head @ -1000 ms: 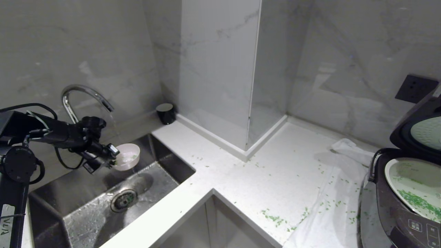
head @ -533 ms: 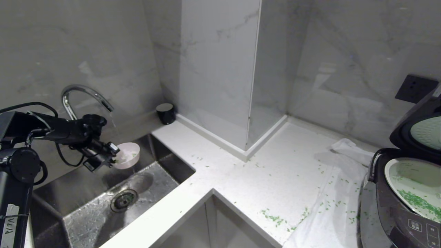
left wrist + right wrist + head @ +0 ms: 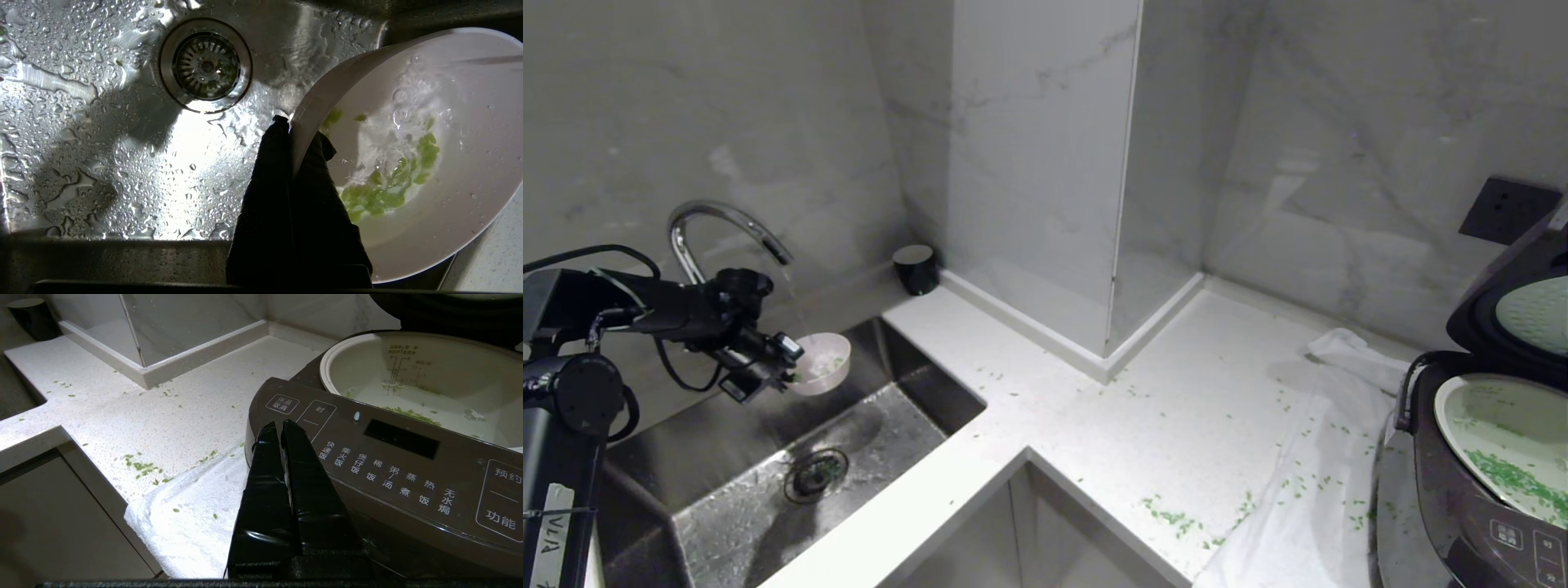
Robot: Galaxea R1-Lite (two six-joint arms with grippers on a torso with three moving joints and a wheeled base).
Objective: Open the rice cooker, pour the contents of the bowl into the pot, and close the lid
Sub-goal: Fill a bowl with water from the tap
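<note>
The rice cooker (image 3: pixel 384 465) panel reads 功能 and 预约. The left gripper (image 3: pixel 292 130) reaches over the sink (image 3: pixel 768 498), jaws clamping the bowl (image 3: pixel 429 155) rim; right gripper (image 3: pixel 282 426) jaws closed.

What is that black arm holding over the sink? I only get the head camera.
Observer: The left gripper is shut on the bowl, one finger inside the rim, one outside.
Operator: Anything in it?
Observer: Water, with the green contents gathered near the inner finger.
Operator: Where is the other arm?
Observer: The right gripper is shut and empty, by the rice cooker and its button panel.
</note>
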